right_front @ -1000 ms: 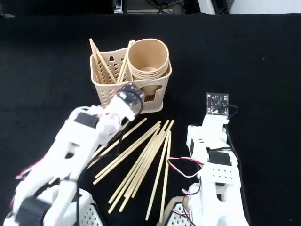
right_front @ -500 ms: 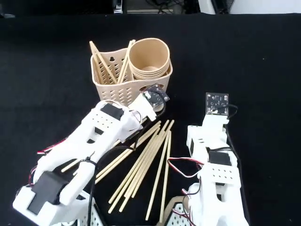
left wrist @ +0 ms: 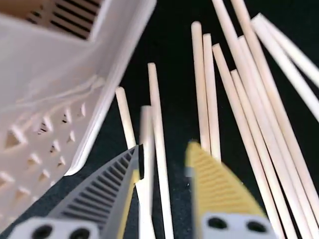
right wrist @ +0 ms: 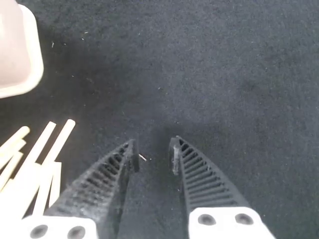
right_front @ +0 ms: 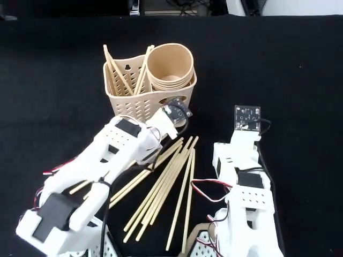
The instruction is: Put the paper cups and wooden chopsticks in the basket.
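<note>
A beige slotted basket (right_front: 140, 104) holds a stack of paper cups (right_front: 169, 65) and a few upright chopsticks (right_front: 114, 70). Several loose wooden chopsticks (right_front: 167, 181) lie fanned on the black table in front of it. My left arm (right_front: 126, 147) stretches to the basket's front right corner. Its gripper (left wrist: 162, 149) is open, low over the chopstick ends, with two chopsticks (left wrist: 149, 130) between its fingers and the basket wall (left wrist: 60, 94) just beside it. My right gripper (right wrist: 153, 145) is open over bare black cloth, holding nothing, with chopstick ends (right wrist: 50, 144) off to one side.
The right arm (right_front: 242, 166) sits folded at the right of the chopstick pile. A corner of the basket (right wrist: 19, 55) is in the right wrist view. Black cloth lies bare on the table's right and far sides. White arm bases stand at the front edge.
The left arm swung right from the basket's front wall to its right front corner and dropped toward the chopstick ends. The right arm has stayed still.
</note>
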{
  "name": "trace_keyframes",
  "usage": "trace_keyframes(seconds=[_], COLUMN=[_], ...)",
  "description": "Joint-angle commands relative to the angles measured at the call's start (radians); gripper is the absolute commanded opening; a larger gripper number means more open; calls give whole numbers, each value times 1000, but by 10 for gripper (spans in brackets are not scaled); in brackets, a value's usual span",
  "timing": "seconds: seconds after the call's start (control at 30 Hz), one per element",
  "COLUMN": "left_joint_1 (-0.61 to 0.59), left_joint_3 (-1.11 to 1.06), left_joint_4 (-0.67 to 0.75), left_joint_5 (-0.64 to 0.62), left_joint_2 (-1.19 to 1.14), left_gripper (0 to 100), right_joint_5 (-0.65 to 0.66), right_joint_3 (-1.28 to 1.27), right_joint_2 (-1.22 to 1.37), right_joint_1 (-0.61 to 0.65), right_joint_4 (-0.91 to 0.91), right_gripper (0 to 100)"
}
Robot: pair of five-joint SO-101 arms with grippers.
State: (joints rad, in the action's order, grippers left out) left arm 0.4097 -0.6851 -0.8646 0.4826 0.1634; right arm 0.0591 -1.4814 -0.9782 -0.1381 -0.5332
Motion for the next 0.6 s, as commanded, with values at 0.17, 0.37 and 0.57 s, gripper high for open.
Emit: trace_keyframes(seconds=[0.17,0.37,0.57], left_joint_1=[-22,-13,19], left_joint_3=[10,15,-10], left_joint_4=[11,38,37], left_joint_5=[-3,-3,-3], left_joint_2=[-104,-153,-127], left_gripper=[180,180,107], right_joint_5=[-6,-6,-6], right_joint_3=[7,7,8], right_joint_2=[-12,-12,-12], right_joint_1=[8,8,9], right_joint_4=[20,20,21], right_gripper=[124,124,124])
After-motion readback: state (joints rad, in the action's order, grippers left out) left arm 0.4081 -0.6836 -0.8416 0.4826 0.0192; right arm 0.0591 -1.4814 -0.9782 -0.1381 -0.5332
